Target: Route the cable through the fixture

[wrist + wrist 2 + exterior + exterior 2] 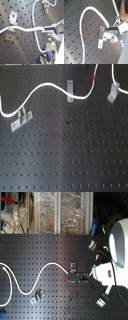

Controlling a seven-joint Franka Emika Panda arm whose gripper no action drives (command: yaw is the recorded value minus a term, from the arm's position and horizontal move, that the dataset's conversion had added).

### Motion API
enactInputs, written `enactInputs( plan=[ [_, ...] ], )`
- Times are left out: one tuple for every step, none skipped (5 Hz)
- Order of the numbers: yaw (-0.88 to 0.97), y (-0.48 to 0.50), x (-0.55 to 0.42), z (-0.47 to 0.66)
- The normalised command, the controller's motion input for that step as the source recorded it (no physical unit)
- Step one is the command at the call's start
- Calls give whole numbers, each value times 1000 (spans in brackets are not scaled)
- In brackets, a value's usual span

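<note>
Gripper (108, 31): in both wrist views its two grey fingers (53, 27) are drawn in on the cable (87, 9), and the white cord runs straight in between them, so it is held, not loose. In the second wrist view a small silver bracket (101, 32) stands just beside the fingertips, fixed to the black perforated board (74, 50). Whether this bracket is the fixture cannot be told from there. From the grip the cable arcs away in a wide loop and doubles back. Its red band (82, 37) sits on the returning leg, well apart from the fingers. In the second exterior view the gripper sits right of the board's centre, with the white arm (117, 242) at its 2 o'clock. There the cable leaves toward 9 o'clock, humps, dips and reaches the second exterior view's left edge. In the first exterior view the fixture (114, 91) — short and slanted — sits at about 2 o'clock on the board. One strand of cable crosses it, touching or just over it; whether the strand is threaded through cannot be told. The red band lies near the fixture, at its 10 o'clock. A narrow straight clip (70, 86) stands at 12 o'clock on the board, with the cable crossing over its lower part. A longer two-pronged bracket (20, 119) lies at 9 o'clock — the cable passes at its upper end.
</note>
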Motion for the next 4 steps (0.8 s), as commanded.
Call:
enactInputs(
  plan=[
    [0,134,-68,525],
    [0,316,-61,335],
    [0,477,-93,357],
    [0,524,-169,363]
  ],
)
